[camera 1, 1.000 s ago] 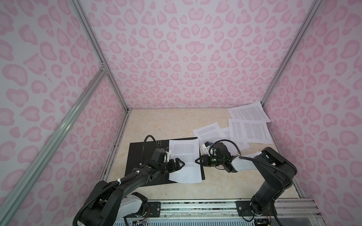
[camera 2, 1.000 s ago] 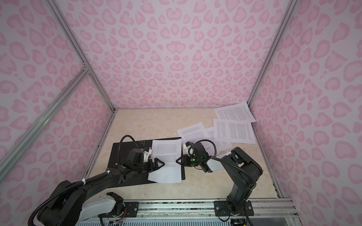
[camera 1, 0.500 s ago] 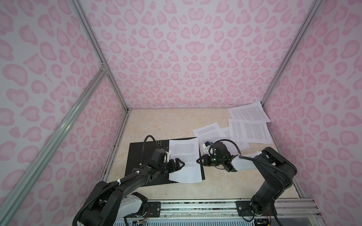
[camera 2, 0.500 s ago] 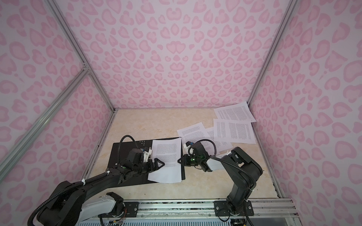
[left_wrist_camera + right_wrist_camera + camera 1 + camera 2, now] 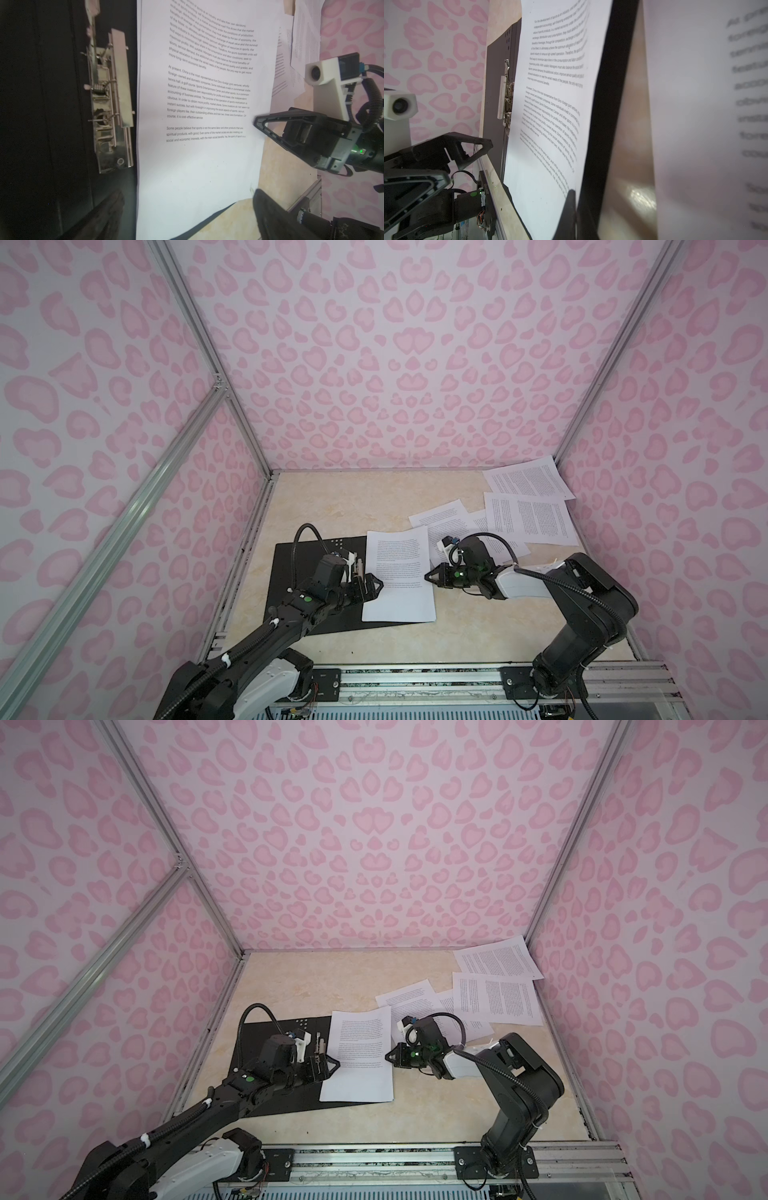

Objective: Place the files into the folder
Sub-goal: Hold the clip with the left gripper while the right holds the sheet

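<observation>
A: Where is the folder (image 5: 299, 572) seen?
B: It is laid open, black inside up, on the near left of the table (image 5: 353, 506). A metal clip (image 5: 110, 99) is fixed along its middle.
A: And the files?
B: One sheet (image 5: 399, 572) is laid on the folder's right half, just beside the clip, printed side up. The other sheets (image 5: 528, 518) are scattered, partly overlapped, at the far right of the table. The nearest of them is found just beside the sheet's far right corner.
A: How is the left gripper (image 5: 370, 589) held?
B: It is spread wide and nothing is gripped. It is hung over the sheet's left edge, near the clip.
A: And the right gripper (image 5: 428, 577)?
B: It is clenched, with its fingers pressed together to a point. That point is set against the sheet's right edge, as is shown in both top views and in the left wrist view. Paper is pinched between the fingers.
</observation>
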Robot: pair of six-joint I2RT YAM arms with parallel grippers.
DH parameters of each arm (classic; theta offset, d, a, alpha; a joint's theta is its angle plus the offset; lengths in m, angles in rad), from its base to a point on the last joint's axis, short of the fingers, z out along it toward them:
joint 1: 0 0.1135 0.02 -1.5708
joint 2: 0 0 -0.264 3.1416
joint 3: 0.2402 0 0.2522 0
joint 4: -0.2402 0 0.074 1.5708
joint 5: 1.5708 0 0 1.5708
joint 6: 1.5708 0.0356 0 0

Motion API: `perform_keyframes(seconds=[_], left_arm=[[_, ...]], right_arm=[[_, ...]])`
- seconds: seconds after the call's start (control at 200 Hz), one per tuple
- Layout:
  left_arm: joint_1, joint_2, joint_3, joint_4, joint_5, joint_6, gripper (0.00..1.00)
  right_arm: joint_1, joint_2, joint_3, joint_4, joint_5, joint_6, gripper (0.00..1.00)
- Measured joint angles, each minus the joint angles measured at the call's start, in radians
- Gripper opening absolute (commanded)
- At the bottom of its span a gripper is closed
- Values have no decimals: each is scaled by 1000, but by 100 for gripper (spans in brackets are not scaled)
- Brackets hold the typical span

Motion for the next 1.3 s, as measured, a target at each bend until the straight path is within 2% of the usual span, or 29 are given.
perform_keyframes(seconds=[0.215, 0.575, 1.3], left_arm=[[0, -117, 15, -94, -164, 35, 98], [0, -101, -15, -107, -335, 69, 98], [0, -126, -30, -103, -373, 78, 98]], right_arm=[[8, -24, 32, -45, 1, -55, 0], [51, -21, 71, -77, -6, -107, 0], [76, 8, 153, -196, -4, -198, 1]])
